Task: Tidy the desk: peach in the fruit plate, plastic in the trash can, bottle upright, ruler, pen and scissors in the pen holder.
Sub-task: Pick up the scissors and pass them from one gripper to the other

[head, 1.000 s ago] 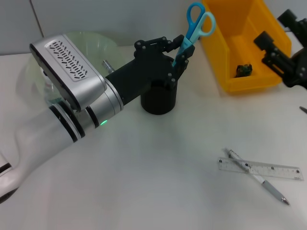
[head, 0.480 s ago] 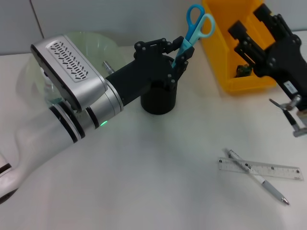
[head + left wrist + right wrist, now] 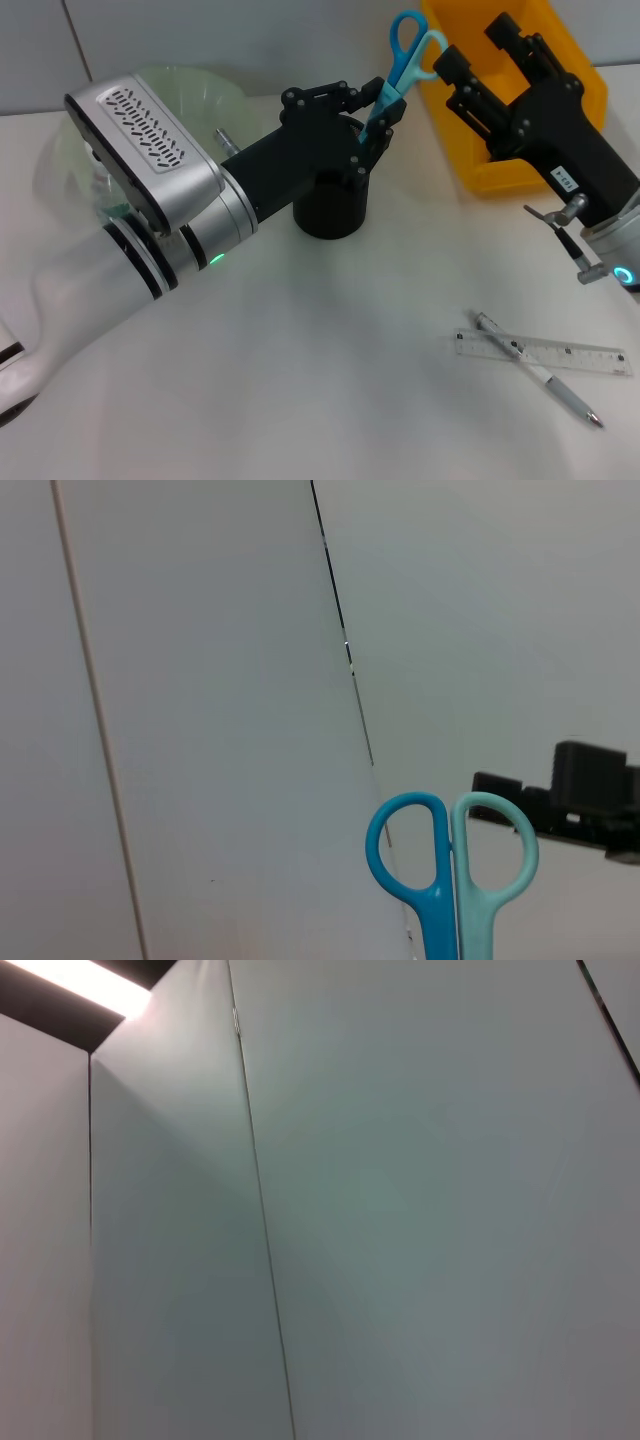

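A white tabletop (image 3: 330, 360) fills the head view. The left arm reaches in from eight o'clock toward the centre top, and its left claw (image 3: 372, 112) is clenched on a pair of scissors (image 3: 405, 55), holding the blades pointing down over the black pen holder (image 3: 330, 205), which stands just at eleven o'clock of centre. The scissors' two blue handle loops stick up toward twelve o'clock; whether the tips are already inside the holder cannot be told. In the left wrist view the same handle loops show close up against a pale wall. The right arm comes in from three o'clock, and its right claw (image 3: 482, 48) hangs with its two black fingers spread apart, released and grasping nothing, above a yellow bin (image 3: 500, 165) at one o'clock. A small dark item lies in the bin, too hidden to name. At four o'clock a clear ruler (image 3: 545, 352) lies flat with a pen (image 3: 535, 368) crossing it, the two touching. A clear glass plate (image 3: 190, 85) sits at ten o'clock, behind the left arm.
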